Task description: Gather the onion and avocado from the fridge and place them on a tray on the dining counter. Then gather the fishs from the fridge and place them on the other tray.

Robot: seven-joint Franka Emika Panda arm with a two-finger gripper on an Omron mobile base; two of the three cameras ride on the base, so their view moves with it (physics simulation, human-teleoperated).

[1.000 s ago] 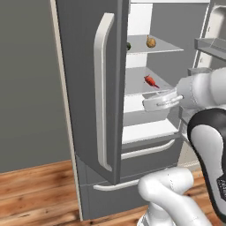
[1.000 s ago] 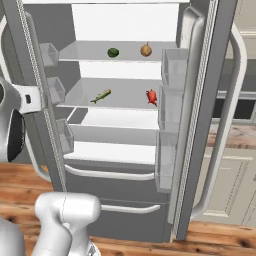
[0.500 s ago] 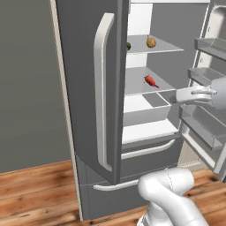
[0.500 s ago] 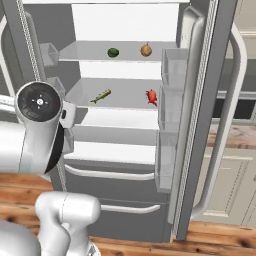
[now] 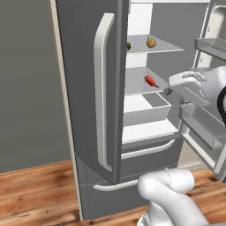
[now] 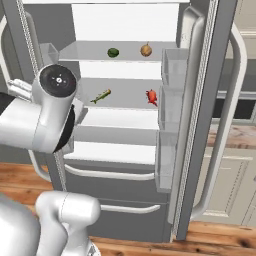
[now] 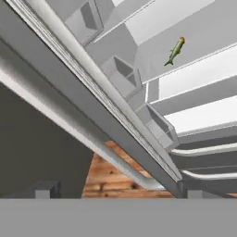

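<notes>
The fridge (image 6: 125, 22) stands with both doors open. On its top shelf lie the green avocado (image 6: 113, 52) and the golden-brown onion (image 6: 146, 50); in the left base view the onion (image 5: 151, 42) is plain and the avocado (image 5: 128, 45) peeks past the door edge. One shelf down lie a greenish fish (image 6: 101, 96) (image 7: 175, 51) and a red fish (image 6: 151, 97) (image 5: 151, 80). My gripper (image 5: 173, 86) (image 7: 118, 190) hovers open and empty in front of the middle shelf, left of both fish. Both trays and the dining counter are out of view.
The left door (image 5: 88, 88) with its long pale handle (image 5: 102, 92) swings out at my left. The right door (image 6: 200, 110) carries clear bins (image 6: 170, 100). A clear drawer (image 5: 145, 110) sits under the fish shelf. Cream cabinets (image 6: 235, 170) and wood floor (image 5: 35, 190) lie around.
My hand drew back to the right from the clear drawer, then rose and eased left a little. My forearm swung into the left of the right base view. The jaws stayed open.
</notes>
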